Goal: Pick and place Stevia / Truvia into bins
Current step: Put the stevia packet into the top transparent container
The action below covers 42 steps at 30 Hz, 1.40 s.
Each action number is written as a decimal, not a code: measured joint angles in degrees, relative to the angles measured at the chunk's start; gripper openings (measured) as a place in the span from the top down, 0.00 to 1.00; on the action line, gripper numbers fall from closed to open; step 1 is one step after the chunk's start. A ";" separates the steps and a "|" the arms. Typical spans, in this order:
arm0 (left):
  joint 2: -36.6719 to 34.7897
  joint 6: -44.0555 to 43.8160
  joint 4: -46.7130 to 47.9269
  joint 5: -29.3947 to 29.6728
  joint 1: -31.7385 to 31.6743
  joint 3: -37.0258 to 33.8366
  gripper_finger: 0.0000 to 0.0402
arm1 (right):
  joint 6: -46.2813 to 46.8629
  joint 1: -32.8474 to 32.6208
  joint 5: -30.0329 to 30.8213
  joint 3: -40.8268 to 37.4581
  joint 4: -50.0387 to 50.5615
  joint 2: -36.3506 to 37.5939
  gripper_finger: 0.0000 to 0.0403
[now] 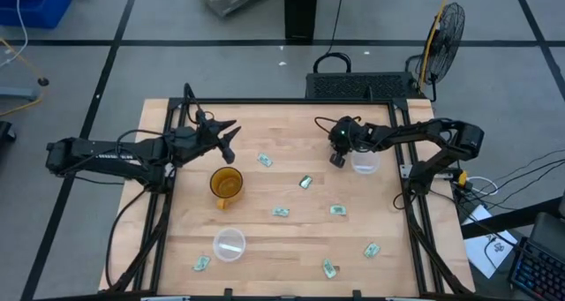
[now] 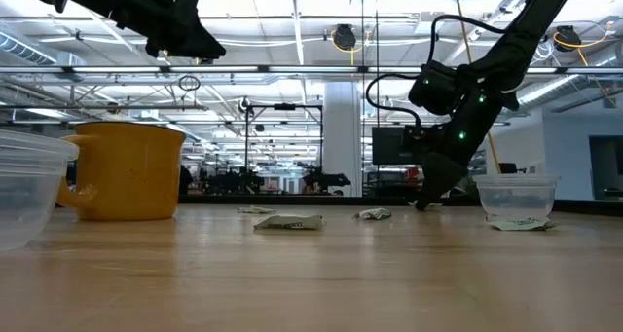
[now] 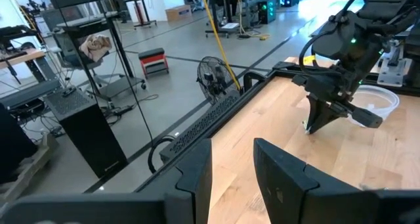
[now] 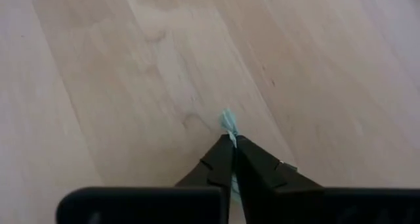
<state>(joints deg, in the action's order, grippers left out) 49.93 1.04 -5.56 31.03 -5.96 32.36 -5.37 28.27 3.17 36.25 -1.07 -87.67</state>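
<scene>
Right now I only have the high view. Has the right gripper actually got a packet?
Observer: Yes. In the right wrist view the right gripper is shut on a pale green packet, whose edge pokes out past the tips.
Operator: Is it lifted yet?
Observer: No. The low view shows its tips down at the table, beside the clear cup.
Operator: And the left gripper?
Observer: The left gripper is open with nothing between its fingers; the low view shows it raised well above the table.
</scene>
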 joint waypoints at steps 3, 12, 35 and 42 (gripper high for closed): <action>0.00 -0.39 0.29 -0.01 0.00 0.00 0.71 | 0.62 -2.28 -0.06 0.28 -0.11 1.95 0.98; 0.00 -5.17 4.13 -0.09 -0.02 0.00 0.71 | 11.52 -11.74 7.14 2.70 19.66 19.33 1.00; -0.02 -15.06 10.12 -0.13 1.23 -0.02 0.71 | 37.21 -20.39 10.30 -6.98 39.35 29.98 0.99; -0.01 -15.04 10.12 -0.11 1.23 -0.02 0.71 | 36.32 -20.39 10.28 -10.13 33.81 30.00 0.96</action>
<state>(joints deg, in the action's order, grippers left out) 49.93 -14.00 4.56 30.92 -4.73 32.34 30.95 7.88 13.45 26.12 32.74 -57.67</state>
